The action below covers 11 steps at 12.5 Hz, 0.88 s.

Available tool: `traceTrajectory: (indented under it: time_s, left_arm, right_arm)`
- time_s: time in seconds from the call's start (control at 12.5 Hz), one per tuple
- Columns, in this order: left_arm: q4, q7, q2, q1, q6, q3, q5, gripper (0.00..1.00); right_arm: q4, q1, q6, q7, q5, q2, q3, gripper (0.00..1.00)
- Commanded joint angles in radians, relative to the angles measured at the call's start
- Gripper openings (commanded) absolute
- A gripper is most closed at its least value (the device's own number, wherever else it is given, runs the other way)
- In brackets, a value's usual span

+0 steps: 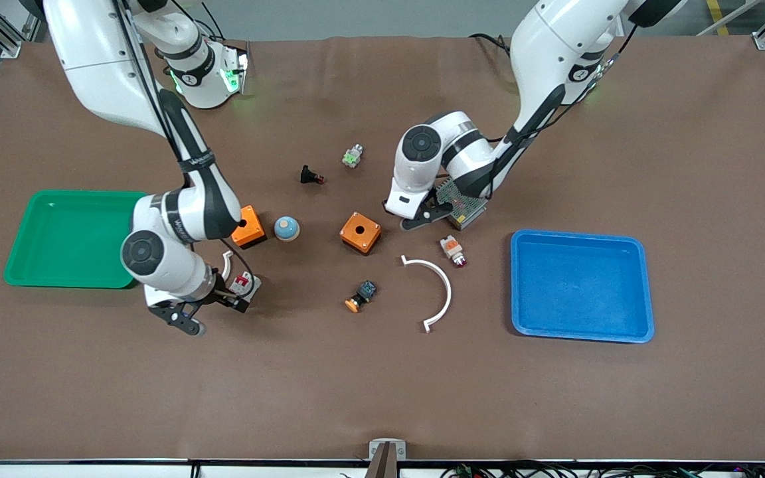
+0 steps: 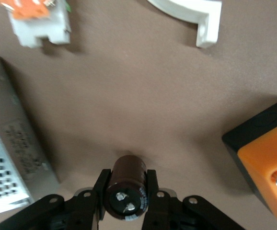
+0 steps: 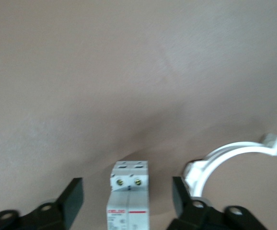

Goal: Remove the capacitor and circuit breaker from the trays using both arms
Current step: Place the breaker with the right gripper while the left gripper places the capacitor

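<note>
left tool (image 2: 126, 203) clamped on capacitor (image 2: 125, 191) | breaker (image 3: 128, 195) between spread right tool (image 3: 127, 199) fingers

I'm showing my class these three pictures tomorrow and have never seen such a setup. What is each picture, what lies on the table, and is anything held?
Two white robot arms work at a brown table. One picture looks down from a high camera; the others come from cameras on each wrist. The left gripper is shut on the capacitor, a small dark cylinder. The right gripper is open around the breaker, no longer gripping it. Also there: a green tray, a blue tray, two orange boxes and a white curved strip.
</note>
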Motion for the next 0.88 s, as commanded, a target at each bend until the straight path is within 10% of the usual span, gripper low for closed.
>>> traceTrajectory:
  time_s: [0.0, 0.08, 0.8]
  left_arm:
    - [0.079, -0.085, 0.067, -0.016, 0.003, 0.007, 0.064, 0.36]
    - [0.07, -0.084, 0.06, -0.004, 0.001, 0.007, 0.066, 0.99]
    - [0.162, 0.017, -0.149, 0.172, -0.187, 0.004, 0.071, 1.0]
  right_arm:
    - [0.06, -0.089, -0.2, -0.175, 0.014, -0.08, 0.007, 1.0]
    - [0.049, -0.117, -0.218, -0.281, 0.017, -0.132, 0.007, 1.0]
    - [0.041, -0.281, -0.511, -0.569, 0.02, -0.517, 0.006, 1.0]
